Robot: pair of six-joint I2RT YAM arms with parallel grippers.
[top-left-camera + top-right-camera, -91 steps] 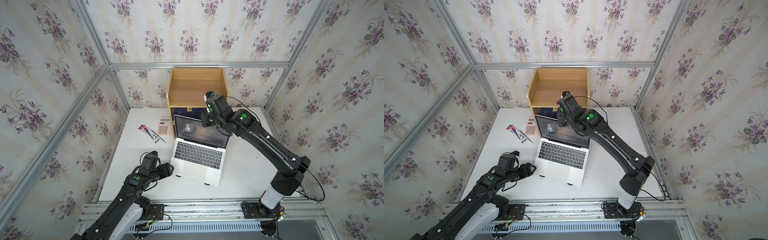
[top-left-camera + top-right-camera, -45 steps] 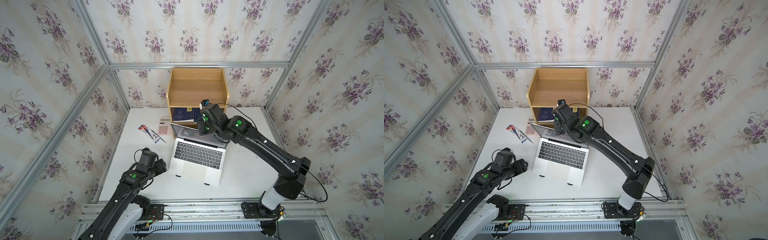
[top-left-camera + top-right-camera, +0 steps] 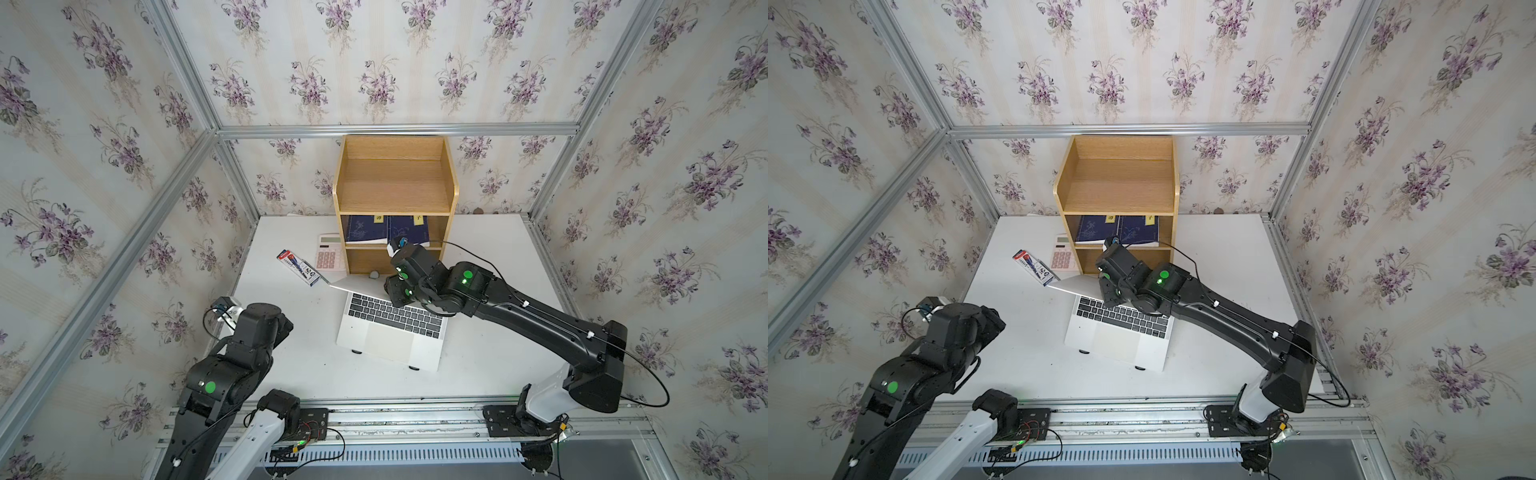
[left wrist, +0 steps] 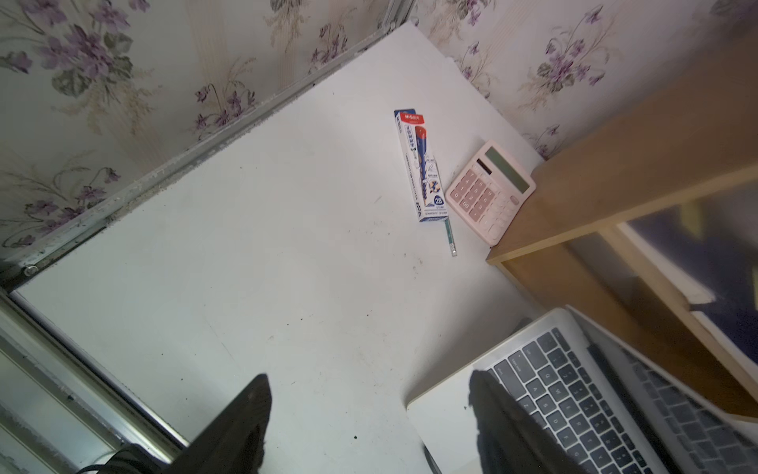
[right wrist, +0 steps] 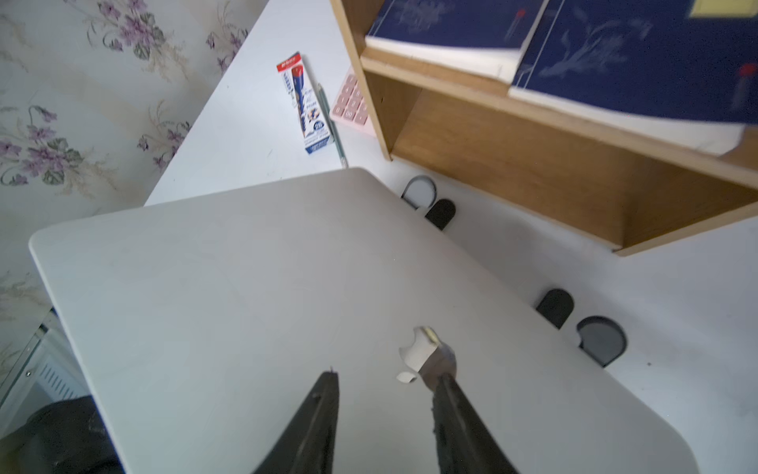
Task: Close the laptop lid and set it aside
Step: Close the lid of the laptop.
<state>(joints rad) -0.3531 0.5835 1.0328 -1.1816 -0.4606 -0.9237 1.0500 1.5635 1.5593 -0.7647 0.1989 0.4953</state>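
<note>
"So, where is the laptop (image 3: 390, 336)?"

"On the white table (image 3: 490, 257), just in front of the wooden shelf (image 3: 395, 178) and set a little askew. Its keyboard shows in both top views."

"And the laptop lid (image 5: 246, 307)?"

"Partly down, slanting over the back of the keyboard with its outer face up."

"What about the right tool (image 5: 385, 375)?"

"Its fingers stand a little apart, tips on the lid's outer face beside the apple logo (image 5: 418, 349), with nothing between them."

"The left tool (image 4: 369, 375)?"

"Spread wide and empty, over bare table near the laptop's front corner."

"Anything else?"

"A pink calculator (image 3: 330, 253) and a pen box (image 3: 298, 268) lie beside the shelf, which has dark blue books (image 3: 386, 228) inside."
</note>
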